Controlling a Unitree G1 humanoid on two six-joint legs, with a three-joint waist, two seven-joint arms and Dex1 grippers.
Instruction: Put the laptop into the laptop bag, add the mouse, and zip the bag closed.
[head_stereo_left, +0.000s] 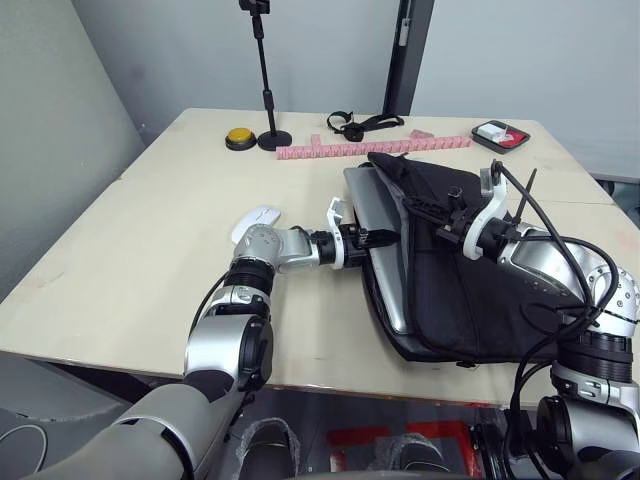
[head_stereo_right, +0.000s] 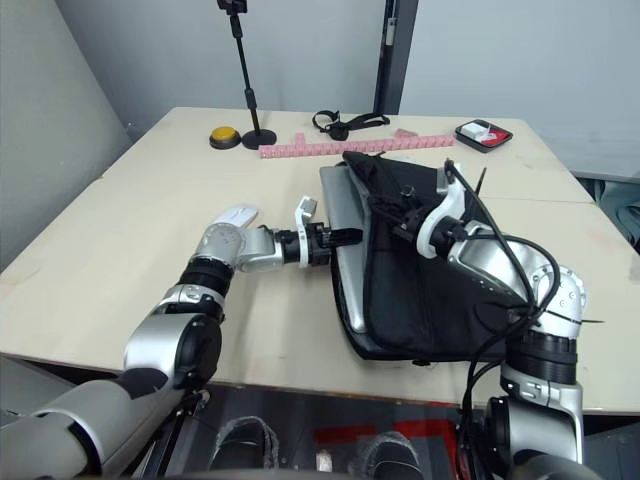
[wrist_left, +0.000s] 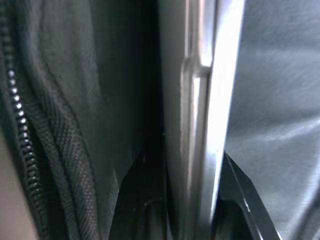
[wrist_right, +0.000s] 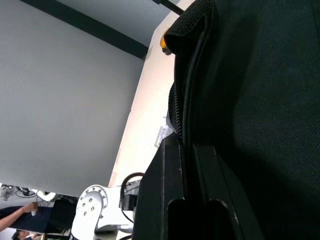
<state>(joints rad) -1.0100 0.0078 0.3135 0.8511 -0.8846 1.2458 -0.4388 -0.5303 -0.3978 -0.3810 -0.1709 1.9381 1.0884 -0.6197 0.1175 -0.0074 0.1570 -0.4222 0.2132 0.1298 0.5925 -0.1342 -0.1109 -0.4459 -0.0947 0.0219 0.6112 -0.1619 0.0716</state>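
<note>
A little right of the tabletop's centre, left gripper (head_stereo_left: 380, 238) clamps the laptop (head_stereo_left: 378, 205) edge, half inside the bag (head_stereo_left: 470, 300), while right gripper (head_stereo_left: 447, 223) pinches the bag's flap up; best to keep the flap raised and slide the laptop in flat; mouse (head_stereo_left: 256, 219) waits mid-table.
</note>
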